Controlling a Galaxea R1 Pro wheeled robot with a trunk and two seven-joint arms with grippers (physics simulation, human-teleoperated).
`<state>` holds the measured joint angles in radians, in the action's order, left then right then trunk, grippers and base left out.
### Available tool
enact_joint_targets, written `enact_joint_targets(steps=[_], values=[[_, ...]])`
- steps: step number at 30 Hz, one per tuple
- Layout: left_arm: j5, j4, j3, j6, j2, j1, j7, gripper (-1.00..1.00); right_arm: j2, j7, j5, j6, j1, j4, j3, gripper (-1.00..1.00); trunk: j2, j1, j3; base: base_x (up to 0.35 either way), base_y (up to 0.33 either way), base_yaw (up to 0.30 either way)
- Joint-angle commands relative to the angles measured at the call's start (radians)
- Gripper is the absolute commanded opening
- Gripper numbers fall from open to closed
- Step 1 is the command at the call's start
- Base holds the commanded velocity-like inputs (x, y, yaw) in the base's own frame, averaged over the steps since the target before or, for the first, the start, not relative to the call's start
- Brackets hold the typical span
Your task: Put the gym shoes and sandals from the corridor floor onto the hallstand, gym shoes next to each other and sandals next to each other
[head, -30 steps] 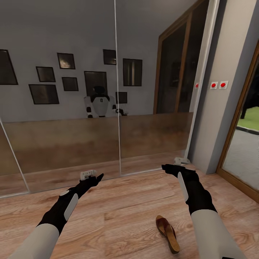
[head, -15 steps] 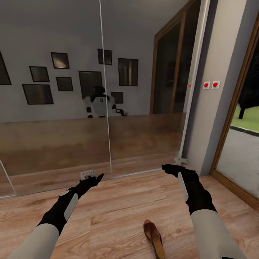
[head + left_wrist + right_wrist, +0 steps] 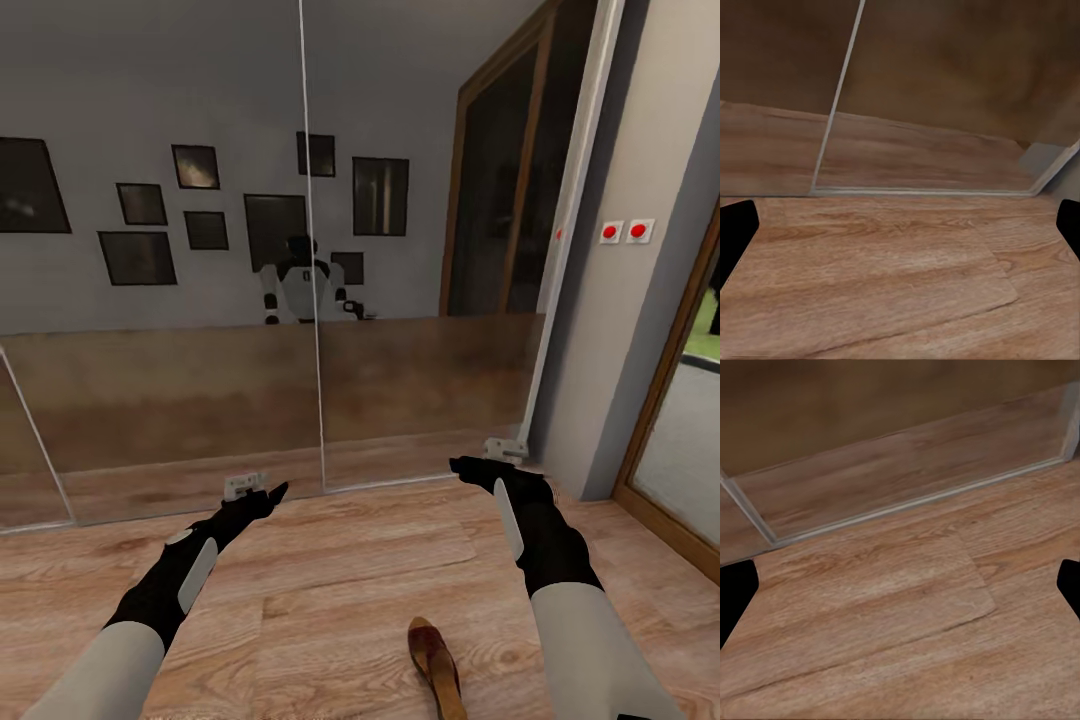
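Left gripper (image 3: pixel 268 492) hovers over the corridor floor (image 3: pixel 330 560), jaws spread, nothing between them. One brown sandal (image 3: pixel 437 668) lies between the arms (heel end cut off by the frame edge). Right gripper (image 3: pixel 466 466), jaws spread too, faces the mirrored wardrobe (image 3: pixel 200 300).

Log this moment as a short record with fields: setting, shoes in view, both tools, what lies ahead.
setting: corridor floor of wood-grain planks, facing a mirrored wardrobe
shoes in view: one brown sandal on the floor, near the right arm, cut off by the picture's lower edge
left tool: open, empty, held over the floor
right tool: open, empty, held over the floor
reflection: the robot shows in the mirror
wall: two red buttons at the right
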<state>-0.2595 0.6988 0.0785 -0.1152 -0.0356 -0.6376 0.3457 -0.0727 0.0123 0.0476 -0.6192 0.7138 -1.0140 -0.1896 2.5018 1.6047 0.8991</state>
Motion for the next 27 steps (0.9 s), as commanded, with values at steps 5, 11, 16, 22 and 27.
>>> enact_joint_targets(steps=[5, 11, 16, 22, 27], values=[[-0.011, 0.001, 0.003, -0.01, 0.0, -0.001, 0.006, 1.0, -0.001, 0.001, 0.006, -0.005, 0.001, -0.001, -0.002, 1.0, 0.0, 0.0, 0.003, 0.0, -0.001, 0.073], [-0.011, 0.001, 0.003, -0.009, 0.0, -0.001, 0.006, 1.0, -0.001, 0.002, 0.005, -0.005, 0.001, -0.001, -0.002, 1.0, 0.0, 0.0, 0.003, 0.0, 0.0, 0.004], [-0.011, 0.0, 0.003, -0.01, 0.0, -0.001, 0.006, 1.0, -0.001, 0.002, 0.005, -0.005, 0.001, -0.001, -0.002, 1.0, 0.0, 0.0, 0.003, -0.017, 0.0, 0.0], [-0.011, -0.001, 0.003, -0.009, 0.0, -0.001, 0.006, 1.0, -0.001, 0.002, 0.005, -0.005, 0.001, -0.002, -0.002, 1.0, 0.0, 0.0, 0.003, -0.213, 0.0, 0.0], [-0.011, -0.001, 0.003, -0.009, 0.0, -0.001, 0.006, 1.0, -0.001, 0.002, 0.005, -0.005, 0.001, -0.001, -0.002, 1.0, 0.0, 0.0, 0.003, -0.052, 0.0, 0.0]])
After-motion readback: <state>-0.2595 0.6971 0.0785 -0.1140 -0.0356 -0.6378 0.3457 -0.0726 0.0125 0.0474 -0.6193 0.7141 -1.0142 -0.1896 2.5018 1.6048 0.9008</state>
